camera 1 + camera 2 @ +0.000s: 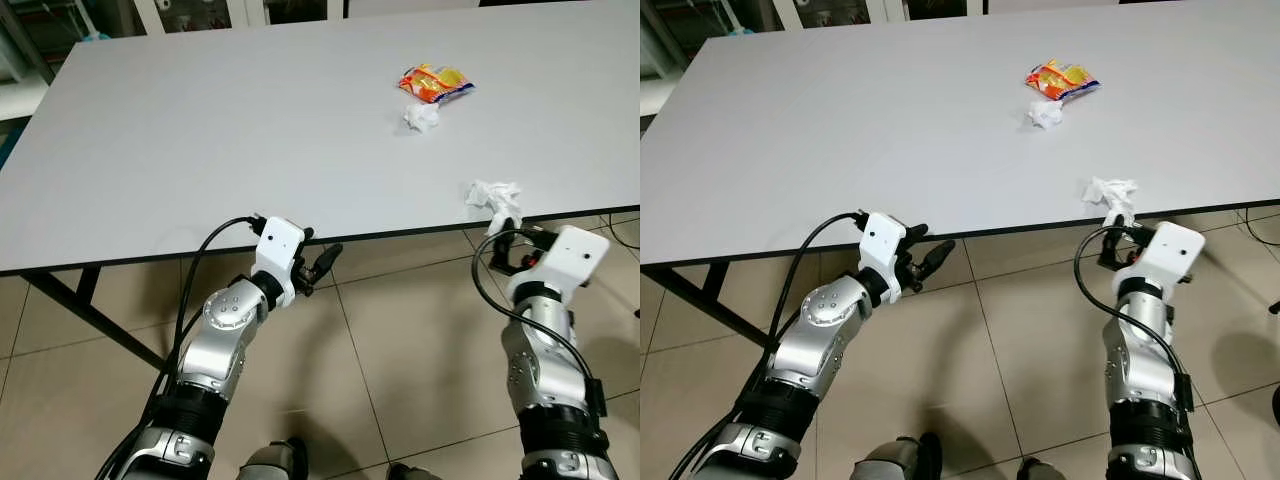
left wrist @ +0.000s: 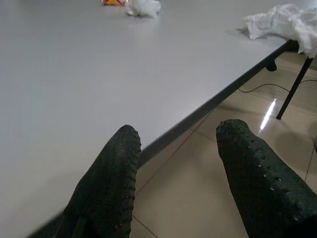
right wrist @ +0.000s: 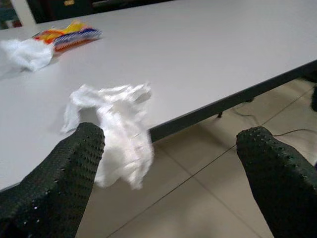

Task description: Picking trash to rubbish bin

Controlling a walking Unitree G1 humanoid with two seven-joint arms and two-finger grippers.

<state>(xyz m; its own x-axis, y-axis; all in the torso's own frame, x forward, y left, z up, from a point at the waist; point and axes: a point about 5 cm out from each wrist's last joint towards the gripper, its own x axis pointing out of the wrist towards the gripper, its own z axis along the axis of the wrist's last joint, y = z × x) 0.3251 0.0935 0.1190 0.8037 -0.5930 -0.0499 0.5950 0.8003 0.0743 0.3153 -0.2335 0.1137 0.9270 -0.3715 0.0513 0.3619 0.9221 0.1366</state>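
A crumpled white tissue (image 1: 495, 198) lies on the front right edge of the grey table (image 1: 200, 130), and part of it hangs over the rim (image 3: 124, 144). My right gripper (image 3: 171, 144) is open just below and in front of that tissue, with one finger (image 3: 74, 163) close under the hanging part. Farther back on the table lie a small white paper ball (image 1: 421, 118) and an orange-yellow snack wrapper (image 1: 436, 82). My left gripper (image 1: 325, 262) is open and holds nothing, level with the table's front edge near its middle.
Black table legs (image 1: 90, 300) slant down at the left under the tabletop. Beige tiled floor (image 1: 400, 370) spreads below my arms. A cable and another table leg (image 2: 292, 94) are on the floor past the right corner.
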